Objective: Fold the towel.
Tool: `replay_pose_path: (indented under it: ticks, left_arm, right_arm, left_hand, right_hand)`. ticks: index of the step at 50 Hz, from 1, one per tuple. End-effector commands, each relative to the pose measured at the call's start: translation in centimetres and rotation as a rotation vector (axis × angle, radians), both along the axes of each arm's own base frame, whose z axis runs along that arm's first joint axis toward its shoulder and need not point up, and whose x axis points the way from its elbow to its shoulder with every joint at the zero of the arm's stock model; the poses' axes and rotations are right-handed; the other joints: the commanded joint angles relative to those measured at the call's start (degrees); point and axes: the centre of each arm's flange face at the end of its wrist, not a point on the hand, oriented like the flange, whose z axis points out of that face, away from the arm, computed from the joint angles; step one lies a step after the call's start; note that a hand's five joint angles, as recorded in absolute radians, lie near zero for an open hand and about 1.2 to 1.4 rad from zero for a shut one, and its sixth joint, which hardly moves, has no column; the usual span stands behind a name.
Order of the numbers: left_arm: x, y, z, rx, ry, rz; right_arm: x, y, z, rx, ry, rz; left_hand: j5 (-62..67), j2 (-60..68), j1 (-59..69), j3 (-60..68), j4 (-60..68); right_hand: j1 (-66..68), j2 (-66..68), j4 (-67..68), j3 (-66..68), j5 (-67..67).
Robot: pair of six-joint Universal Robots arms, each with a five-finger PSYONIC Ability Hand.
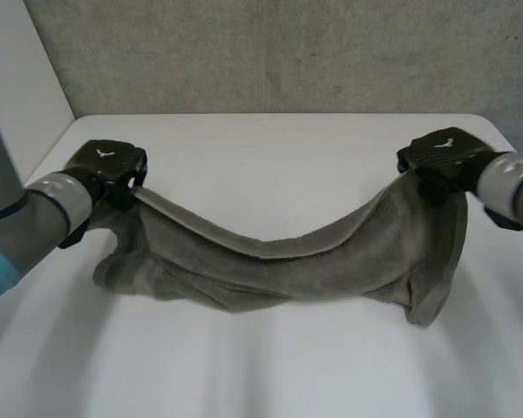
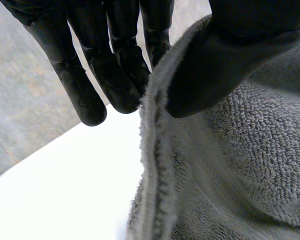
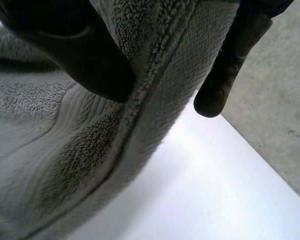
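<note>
A grey-green towel [image 1: 279, 261] hangs between my two hands and sags in the middle onto the white table [image 1: 270, 148]. My left hand [image 1: 109, 167] pinches the towel's left end; in the left wrist view the thumb [image 2: 230, 55] presses the towel's hemmed edge [image 2: 157, 165] against the fingers [image 2: 115, 70]. My right hand [image 1: 443, 157] holds the right end, lifted off the table. In the right wrist view its thumb [image 3: 70, 50] and a finger [image 3: 230, 65] clamp the towel's edge [image 3: 140, 125] between them.
A grey wall [image 1: 288, 52] stands behind the table's far edge. The table's right edge [image 3: 270, 155] runs close beside my right hand, with grey floor [image 3: 285, 80] past it. Bare tabletop lies in front of the towel [image 1: 261, 366].
</note>
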Motion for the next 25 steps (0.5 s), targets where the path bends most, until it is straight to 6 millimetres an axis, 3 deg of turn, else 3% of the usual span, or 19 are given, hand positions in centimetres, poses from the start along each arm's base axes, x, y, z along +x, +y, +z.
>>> replay_pose_path:
  ticks: [1,2,3,5,6,8,9,11,13,17,19,20,21,22,24,25]
  left_arm:
    - [-1.7,-4.8,2.8,-0.129,0.03,0.015]
    - [-2.2,-5.6,5.0,-0.209,0.055,0.023]
    - [-2.2,-5.6,5.0,-0.21,0.055,0.023]
    - [-3.4,-6.4,11.1,-0.435,0.142,0.034]
    - [-3.4,-6.4,11.1,-0.436,0.142,0.034]
    - [-4.3,-5.6,17.4,-0.683,0.268,0.028]
    - [-4.3,-5.6,17.5,-0.684,0.268,0.028]
    - [-3.7,-3.6,22.5,-0.867,0.396,0.015]
    - [-3.4,-2.9,23.6,-0.914,0.454,0.002]
    - [-3.3,-2.8,22.7,-0.911,0.536,-0.031]
    - [-3.5,-3.5,20.0,-0.862,0.557,-0.043]
    - [-3.5,-3.5,20.0,-0.862,0.557,-0.043]
    - [-3.6,-4.0,17.9,-0.818,0.536,-0.037]
    - [-3.6,-4.0,17.9,-0.818,0.536,-0.037]
    - [-3.7,-5.2,12.6,-0.693,0.461,-0.036]
    - [-3.7,-5.2,12.5,-0.693,0.461,-0.036]
  right_arm:
    - [2.6,-3.5,2.6,-0.331,-0.012,-0.07]
    - [2.9,-4.6,4.7,-0.458,-0.049,-0.098]
    - [2.9,-4.6,4.7,-0.459,-0.049,-0.098]
    - [3.5,-5.5,9.8,-0.707,-0.164,-0.157]
    - [3.5,-5.5,9.8,-0.708,-0.164,-0.157]
    - [3.6,-4.7,14.9,-0.893,-0.326,-0.18]
    - [3.6,-4.7,14.9,-0.894,-0.327,-0.18]
    - [3.3,-4.0,17.2,-0.958,-0.458,-0.176]
    - [3.1,-4.0,17.2,-0.945,-0.485,-0.172]
    - [3.1,-4.4,15.6,-0.886,-0.478,-0.173]
    - [3.2,-4.7,12.8,-0.797,-0.437,-0.171]
    - [3.2,-4.7,12.8,-0.797,-0.436,-0.171]
    - [3.4,-4.9,11.0,-0.742,-0.413,-0.157]
    - [3.4,-4.9,11.0,-0.742,-0.413,-0.157]
    - [3.8,-5.0,7.7,-0.649,-0.374,-0.116]
    - [3.8,-5.0,7.7,-0.648,-0.374,-0.116]
  left_hand:
    - [5.09,3.02,6.92,3.41,2.46]
    - [5.09,3.02,6.92,3.41,2.46]
    - [5.09,3.02,6.92,3.41,2.46]
    - [5.09,3.02,6.92,3.41,2.46]
    - [5.09,3.02,6.92,3.41,2.46]
    - [5.09,3.02,6.92,3.41,2.46]
    - [5.09,3.02,6.92,3.41,2.46]
    - [5.09,3.02,6.92,3.41,2.46]
    - [5.09,3.02,6.92,3.41,2.46]
    - [5.09,3.02,6.92,3.41,2.46]
    - [5.09,3.02,6.92,3.41,2.46]
    - [5.09,3.02,6.92,3.41,2.46]
    - [5.09,3.02,6.92,3.41,2.46]
    - [5.09,3.02,6.92,3.41,2.46]
    - [5.09,3.02,6.92,3.41,2.46]
    - [5.09,3.02,6.92,3.41,2.46]
  right_hand:
    - [3.79,5.29,3.76,3.72,3.5]
    - [3.79,5.29,3.76,3.72,3.5]
    - [3.79,5.29,3.76,3.72,3.5]
    - [3.79,5.29,3.76,3.72,3.5]
    - [3.79,5.29,3.76,3.72,3.5]
    - [3.79,5.29,3.76,3.72,3.5]
    - [3.79,5.29,3.76,3.72,3.5]
    - [3.79,5.29,3.76,3.72,3.5]
    - [3.79,5.29,3.76,3.72,3.5]
    - [3.79,5.29,3.76,3.72,3.5]
    - [3.79,5.29,3.76,3.72,3.5]
    - [3.79,5.29,3.76,3.72,3.5]
    - [3.79,5.29,3.76,3.72,3.5]
    - [3.79,5.29,3.76,3.72,3.5]
    - [3.79,5.29,3.76,3.72,3.5]
    - [3.79,5.29,3.76,3.72,3.5]
